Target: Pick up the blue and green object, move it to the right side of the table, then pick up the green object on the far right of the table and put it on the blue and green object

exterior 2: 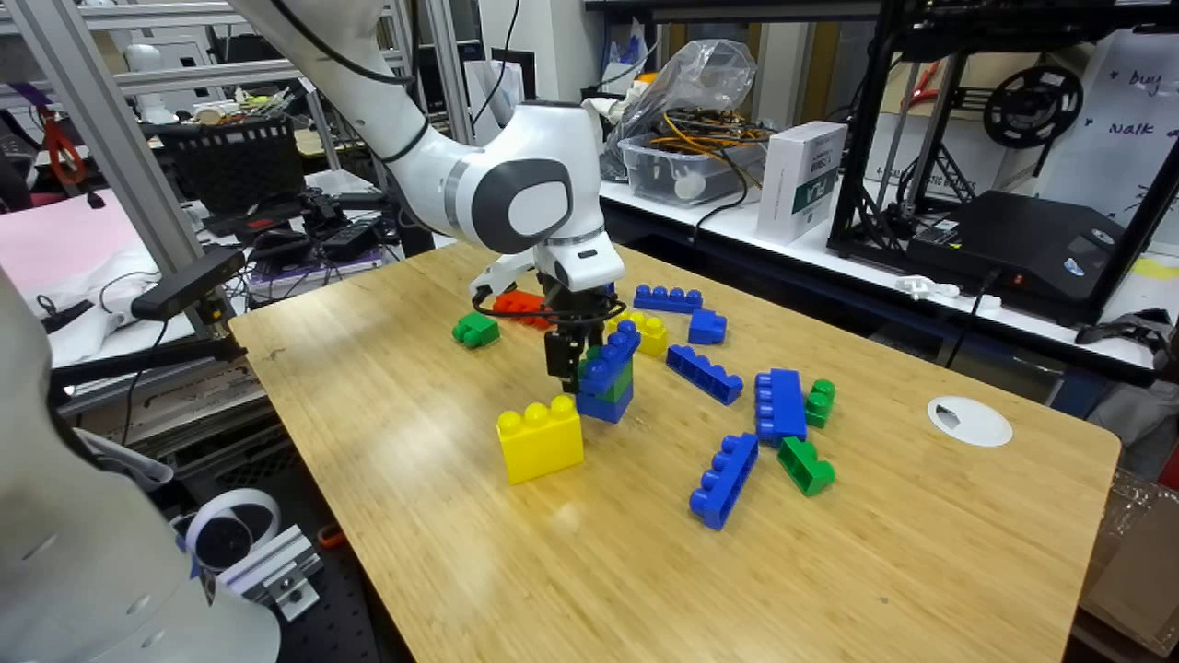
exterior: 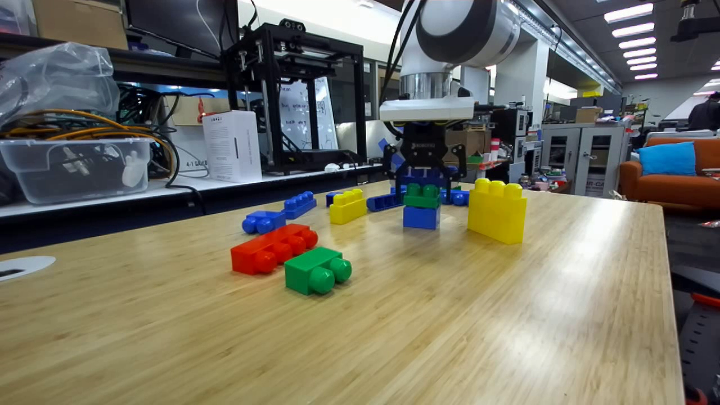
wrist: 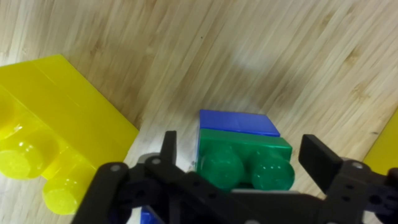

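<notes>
The blue and green object stands upright on the table. In an exterior view it shows a wide blue brick on top, with green and blue below. My gripper points down over the tower, its fingers on either side of it. In the wrist view the gripper is open, with gaps between both fingers and the green studded brick. The wide top brick is mostly hidden there. Loose green bricks lie apart: one beside a red brick, two others near blue bricks.
A tall yellow brick stands close to the tower and shows large in the wrist view. Another yellow brick, a red brick and several blue bricks lie around. A shelf with a 3D printer borders the table.
</notes>
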Available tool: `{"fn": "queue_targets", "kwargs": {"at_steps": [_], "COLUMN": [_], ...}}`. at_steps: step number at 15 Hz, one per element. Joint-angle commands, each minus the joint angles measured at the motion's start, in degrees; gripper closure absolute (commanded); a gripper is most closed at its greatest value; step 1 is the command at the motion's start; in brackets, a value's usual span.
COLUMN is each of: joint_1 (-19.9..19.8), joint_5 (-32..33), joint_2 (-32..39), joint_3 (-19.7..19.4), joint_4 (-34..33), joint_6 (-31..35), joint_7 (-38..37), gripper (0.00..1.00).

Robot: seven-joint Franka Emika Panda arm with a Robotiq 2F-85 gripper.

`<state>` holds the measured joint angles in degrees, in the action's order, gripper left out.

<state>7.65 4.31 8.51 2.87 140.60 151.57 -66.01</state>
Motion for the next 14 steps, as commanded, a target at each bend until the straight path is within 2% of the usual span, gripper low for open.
{"fn": "queue_targets", "kwargs": {"at_steps": [1, 11, 12, 13, 14], "joint_1": [0.69, 0.64, 0.43, 0.28, 0.14], "joint_5": [1.06, 6.66, 6.61, 6.96, 6.77], "joint_2": [-0.32, -7.84, -8.28, -8.43, -8.64], "joint_3": [-0.62, 0.68, 0.94, 1.11, 1.22], "joint_4": [0.1, 0.24, 0.11, 0.09, 0.03], "joint_6": [0.63, -0.77, -0.94, -0.67, -0.77], "joint_7": [-0.15, -0.71, -0.38, -0.74, -0.56], "gripper": [0.0, 0.0, 0.04, 0.26, 0.28]}}
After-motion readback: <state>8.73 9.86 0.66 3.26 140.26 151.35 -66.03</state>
